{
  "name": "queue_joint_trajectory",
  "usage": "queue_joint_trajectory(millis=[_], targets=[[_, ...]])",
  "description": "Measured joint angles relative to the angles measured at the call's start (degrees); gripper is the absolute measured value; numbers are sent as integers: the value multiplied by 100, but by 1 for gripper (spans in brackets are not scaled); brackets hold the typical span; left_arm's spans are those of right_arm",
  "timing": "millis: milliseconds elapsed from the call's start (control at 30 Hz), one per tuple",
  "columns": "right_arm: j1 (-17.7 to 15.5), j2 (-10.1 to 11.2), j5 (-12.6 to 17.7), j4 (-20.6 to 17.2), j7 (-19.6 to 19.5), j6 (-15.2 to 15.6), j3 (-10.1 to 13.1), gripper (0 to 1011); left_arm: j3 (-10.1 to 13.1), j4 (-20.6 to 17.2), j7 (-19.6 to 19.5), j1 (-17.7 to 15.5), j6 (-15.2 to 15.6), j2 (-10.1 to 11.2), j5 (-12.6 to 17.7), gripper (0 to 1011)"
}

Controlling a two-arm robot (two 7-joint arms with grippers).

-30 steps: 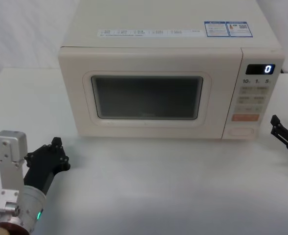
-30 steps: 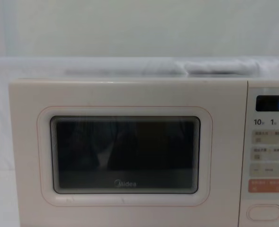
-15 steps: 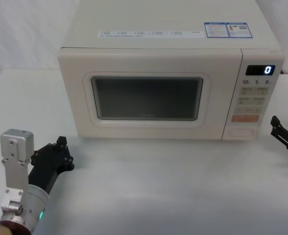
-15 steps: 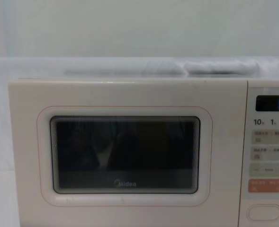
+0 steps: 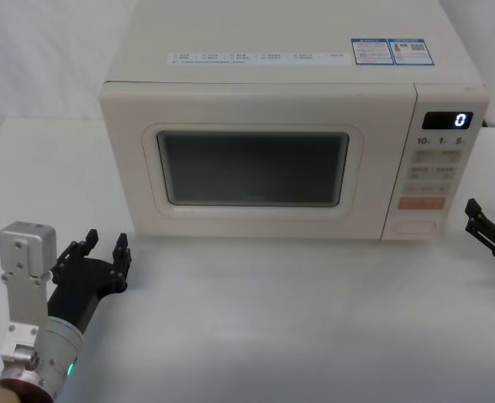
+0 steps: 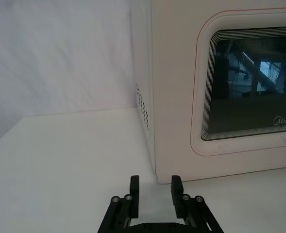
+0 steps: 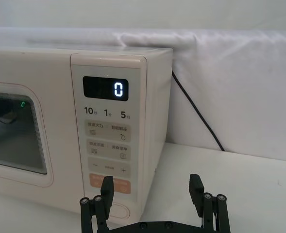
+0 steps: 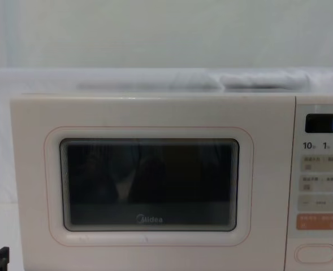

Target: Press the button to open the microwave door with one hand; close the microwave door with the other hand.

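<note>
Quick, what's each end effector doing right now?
Left end effector: open, holding nothing.
Right end effector: open, holding nothing.

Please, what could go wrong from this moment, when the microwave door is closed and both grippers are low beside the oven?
1. The right gripper is open wide; approaching the oval button, a finger might hit the orange key just above.
2. The left gripper, open, sits near the lower left corner of the microwave door. If the door swings out on that side, it may strike it.
</note>
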Motion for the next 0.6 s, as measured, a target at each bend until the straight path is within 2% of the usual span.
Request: queue_joint_trajectory(millis=[100,200,300,333,500,567,600], targets=[[0,0,0,0,0,0,0,1002,-2,-1,2,2,0,-2,-4,534],[0,0,0,0,0,0,0,1002,-4,-2,3,2,0,-4,-6,596],[0,0,0,0,0,0,0,1002,-5,-3,5,3,0,-5,-8,716],[0,0,0,0,0,0,0,1002,-5,-3,5,3,0,-5,-8,716],[0,0,0,0,0,0,0,1002,-5,-6,5,3,0,-7,-11,902],[0,0,0,0,0,0,0,1002,-5,-6,5,3,0,-7,-11,918],[0,0,0,0,0,0,0,1002,-5,-7,5,3,0,-7,-12,962]])
